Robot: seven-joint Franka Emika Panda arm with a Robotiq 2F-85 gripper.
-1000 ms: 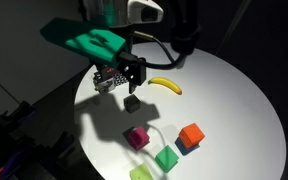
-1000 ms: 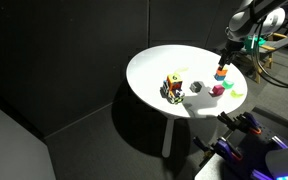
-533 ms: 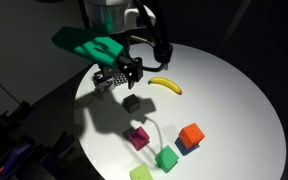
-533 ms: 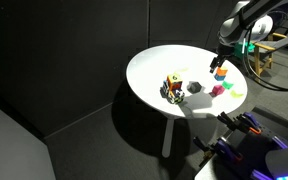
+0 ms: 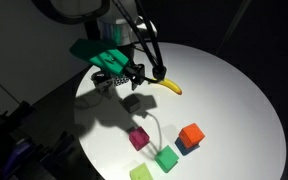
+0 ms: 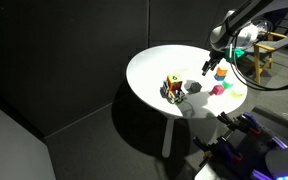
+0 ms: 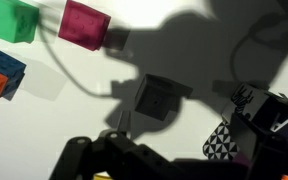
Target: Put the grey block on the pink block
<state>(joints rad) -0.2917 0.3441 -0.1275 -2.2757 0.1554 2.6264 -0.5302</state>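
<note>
The grey block (image 5: 133, 101) lies in the arm's shadow on the white round table (image 5: 234, 90); it also shows in an exterior view (image 6: 195, 87) and the wrist view (image 7: 156, 98). The pink block (image 5: 138, 138) sits nearer the table's front edge, apart from it, and shows in the wrist view (image 7: 85, 23) and an exterior view (image 6: 217, 90). My gripper (image 5: 134, 72) hangs open and empty well above the grey block (image 6: 206, 68). In the wrist view the gripper (image 7: 174, 150) is dark at the bottom edge.
A patterned cube (image 5: 106, 80) (image 7: 229, 140) stands close beside the grey block. A banana (image 5: 166, 86) lies behind it. An orange-red cube (image 5: 191, 133) sits on a blue one (image 7: 4, 65). Two green cubes (image 5: 166, 158) (image 5: 141, 173) lie near the front edge.
The arm has swung over the table and come down toward the grey block. No block has moved.
</note>
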